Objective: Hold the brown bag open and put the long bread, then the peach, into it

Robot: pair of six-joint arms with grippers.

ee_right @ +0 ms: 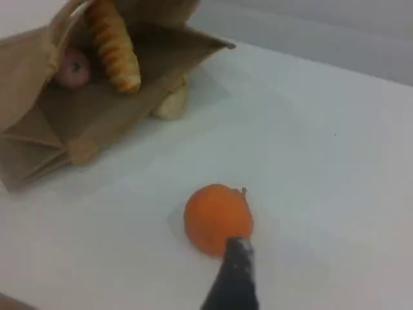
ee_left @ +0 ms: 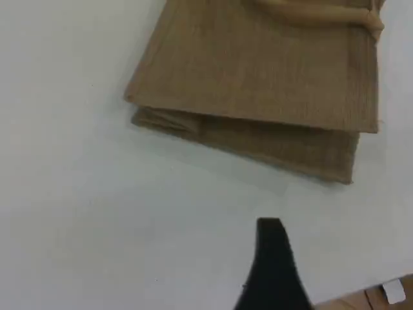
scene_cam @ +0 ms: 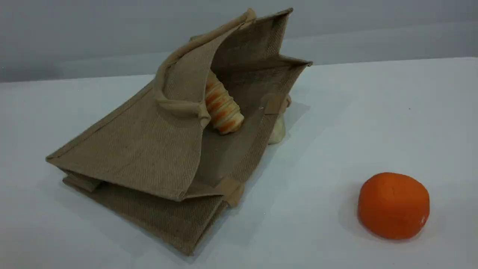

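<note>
Pink peach [ee_right: 72, 68] inside brown bag [ee_right: 39, 103], right wrist view only

Neither arm shows in the scene view. The left claw [ee_left: 274, 271] appears only as one dark fingertip at the bottom edge of its wrist view, right of centre, holding nothing. The right claw [ee_right: 233, 278] likewise shows one dark fingertip at bottom centre, jaws spread and empty.
</note>
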